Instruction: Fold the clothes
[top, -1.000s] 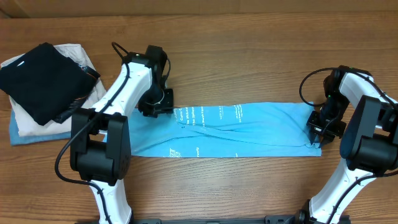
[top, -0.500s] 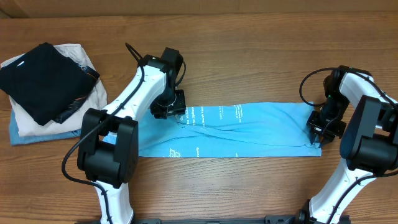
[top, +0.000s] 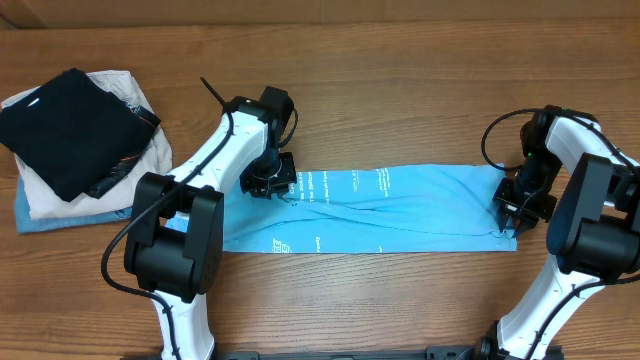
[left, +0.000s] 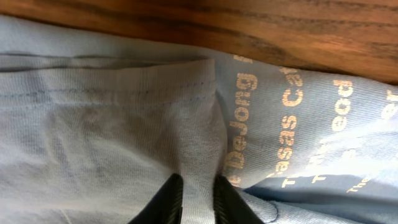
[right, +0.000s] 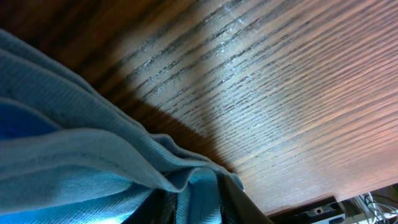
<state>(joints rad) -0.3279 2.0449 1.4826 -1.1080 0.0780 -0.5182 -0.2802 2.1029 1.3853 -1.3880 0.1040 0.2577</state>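
Overhead, the sky-blue T-shirt (top: 400, 210) was seen laid as a long, softly creased strip across the grained wooden table (top: 400, 70), the left gripper (top: 273, 186) over its upper left part and the right gripper (top: 512, 212) at its right end. In the left wrist view, a raised ridge of fine knit beside a stitched hem and orange lettering (left: 292, 99) was pinched between black fingertips (left: 168, 199). In the right wrist view, a bunched fold was nipped between dark fingers (right: 158, 208).

Black garment (top: 62, 125) atop cream garment (top: 45, 195); wooden table (top: 400, 60).
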